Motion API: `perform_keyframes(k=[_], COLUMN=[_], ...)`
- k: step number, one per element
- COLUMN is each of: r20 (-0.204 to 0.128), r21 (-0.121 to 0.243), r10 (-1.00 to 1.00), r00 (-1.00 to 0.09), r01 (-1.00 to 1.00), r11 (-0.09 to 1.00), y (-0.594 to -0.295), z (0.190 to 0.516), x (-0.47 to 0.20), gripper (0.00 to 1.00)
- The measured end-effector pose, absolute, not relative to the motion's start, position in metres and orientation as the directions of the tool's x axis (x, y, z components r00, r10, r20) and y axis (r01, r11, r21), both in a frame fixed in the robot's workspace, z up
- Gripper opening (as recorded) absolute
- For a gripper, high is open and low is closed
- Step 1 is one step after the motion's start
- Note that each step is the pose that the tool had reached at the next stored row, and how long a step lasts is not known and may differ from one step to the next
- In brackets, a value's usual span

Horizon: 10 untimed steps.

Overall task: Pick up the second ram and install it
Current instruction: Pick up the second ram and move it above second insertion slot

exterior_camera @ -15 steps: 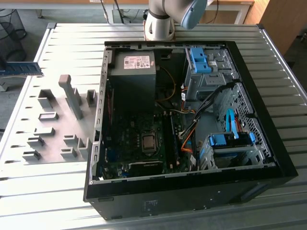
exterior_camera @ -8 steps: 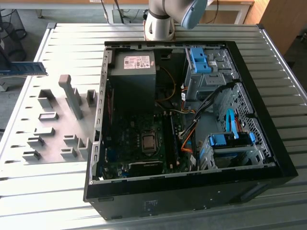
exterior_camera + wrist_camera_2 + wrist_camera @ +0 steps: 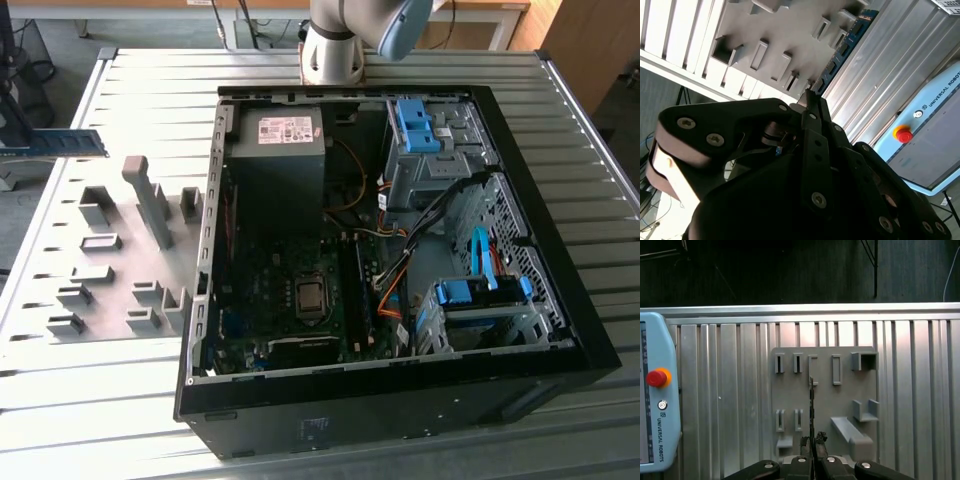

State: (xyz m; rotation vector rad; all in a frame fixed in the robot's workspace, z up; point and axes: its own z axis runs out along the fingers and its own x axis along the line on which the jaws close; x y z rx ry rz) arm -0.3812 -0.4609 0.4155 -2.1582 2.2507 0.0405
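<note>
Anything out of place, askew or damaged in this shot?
Nothing stands out. The pincer grips the blue memory stick straight, not cocked, by the gray holder plate. The open computer case lies flat on the table, with no visible damage.

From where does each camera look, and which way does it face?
Exterior view: high up, looking down into the open computer case; the arm shows beyond it.
First wrist view: on the wrist, looking along the gripper at the holder plate.
Second wrist view: behind the gripper, slanting toward that plate.
Shared: both wrist views show the second ram in the shut gripper, the plate and the teach pendant.
</note>
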Motion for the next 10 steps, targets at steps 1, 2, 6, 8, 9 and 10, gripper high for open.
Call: perform_keyframes(k=[1, 2, 6, 8, 9, 10], r20=[-0.035, -0.035, -0.035, -0.035, -0.035, -0.035], r21=[0.003, 0.003, 0.003, 0.003, 0.003, 0.003], r10=[-0.999, -0.999, -0.999, -0.999, -0.999, -0.999], r00=[-0.042, -0.042, -0.042, -0.042, -0.042, -0.042], r01=[-0.999, -0.999, -0.999, -0.999, -0.999, -0.999], r11=[0.042, 0.042, 0.042, 0.042, 0.042, 0.042], y=[-0.4609, -0.4609, -0.4609, -0.4609, -0.4609, -0.4609], z=[0.4154, 0.4154, 0.4154, 0.4155, 0.4155, 0.4155], x=[-0.3805, -0.3798, -0.3766, -0.3750, -0.3743, -0.3736], gripper=[0.13, 0.13, 0.13, 0.13, 0.13, 0.13])
